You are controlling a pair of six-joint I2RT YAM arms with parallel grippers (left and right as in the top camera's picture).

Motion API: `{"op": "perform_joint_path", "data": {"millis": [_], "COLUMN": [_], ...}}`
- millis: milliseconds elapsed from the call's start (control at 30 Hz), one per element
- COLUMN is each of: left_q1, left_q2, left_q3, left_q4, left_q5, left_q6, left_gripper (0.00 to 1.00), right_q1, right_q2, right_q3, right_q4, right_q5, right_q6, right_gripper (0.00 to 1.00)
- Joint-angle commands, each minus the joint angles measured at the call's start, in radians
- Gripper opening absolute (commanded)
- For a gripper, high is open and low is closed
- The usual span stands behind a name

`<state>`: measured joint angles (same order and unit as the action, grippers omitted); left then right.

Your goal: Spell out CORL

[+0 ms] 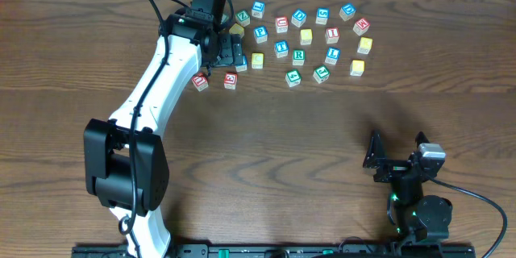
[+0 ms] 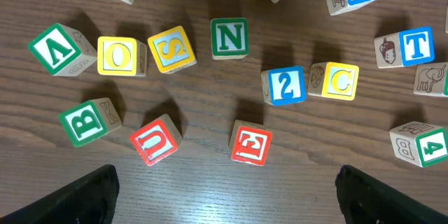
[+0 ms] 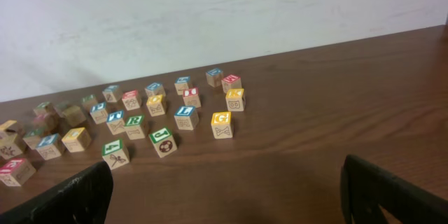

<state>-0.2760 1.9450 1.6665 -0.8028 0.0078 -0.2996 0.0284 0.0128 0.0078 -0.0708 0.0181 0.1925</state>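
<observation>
No letter picked yet: the released, empty left gripper point(image 2: 225, 192) hangs near the yellow C block point(image 2: 341, 81) and should next centre over it, avoiding the neighbouring 2 block point(image 2: 284, 85).

You have one worktop point(image 1: 322, 145) and two arms, the left arm point(image 1: 157, 81) and the right arm point(image 1: 419, 210). That makes two grippers: the left gripper point(image 2: 227, 199) and the right gripper point(image 3: 231, 196). From overhead you can count at least twenty-one letter blocks point(image 1: 299, 55), with more partly hidden under the left gripper. In the left wrist view twelve show a full face: four green, three yellow, three blue, two red.
</observation>
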Motion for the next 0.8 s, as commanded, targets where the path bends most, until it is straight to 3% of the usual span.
{"op": "perform_joint_path", "data": {"millis": [0,467,767], "left_q1": [-0.003,0.001,0.023], "left_q2": [0.012,-0.004,-0.142], "left_q3": [-0.010,0.026,0.035], "left_q4": [0.000,-0.047,-0.104], "left_q5": [-0.020,-0.019,-0.019], "left_q6": [-0.016,0.045,0.059], "left_gripper": [0.98,0.98,0.98], "right_q1": [0.006,0.006,0.005], "right_q2": [-0.003,-0.003,-0.003], "right_q3": [-0.002,-0.002,-0.002], "right_q4": [-0.003,-0.003,0.009], "right_q5": [-0.002,-0.002,0.027], "right_q6": [-0.011,-0.011,-0.010], "right_gripper": [0.99,0.99,0.99]}}
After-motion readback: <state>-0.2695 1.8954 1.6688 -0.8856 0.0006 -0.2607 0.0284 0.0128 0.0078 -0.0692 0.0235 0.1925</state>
